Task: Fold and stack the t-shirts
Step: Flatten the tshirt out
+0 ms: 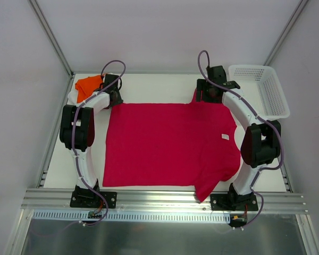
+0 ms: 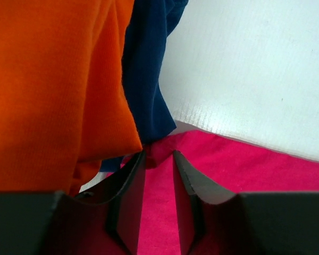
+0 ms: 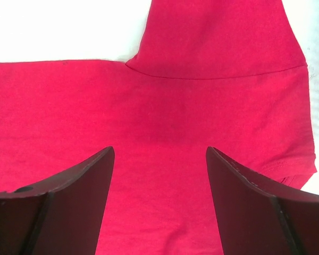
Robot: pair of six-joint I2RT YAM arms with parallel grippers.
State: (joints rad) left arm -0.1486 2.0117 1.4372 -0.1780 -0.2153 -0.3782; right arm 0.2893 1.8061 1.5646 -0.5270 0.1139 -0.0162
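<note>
Top external view showed the red shirt [image 1: 170, 146] spread flat, ready for folding. The left gripper [image 2: 158, 154] had narrowed round its far corner, beside the orange shirt [image 2: 53, 79]. Whether it truly gripped, I couldn't tell. The right gripper [image 3: 159, 151] hung wide open and empty over the sleeve seam.

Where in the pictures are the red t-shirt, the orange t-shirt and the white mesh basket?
red t-shirt [image 1: 165, 143], top external view, middle of its spread body.
orange t-shirt [image 1: 87, 86], top external view, upper face of the folded cloth.
white mesh basket [image 1: 271, 95], top external view, its bare mesh floor.
</note>
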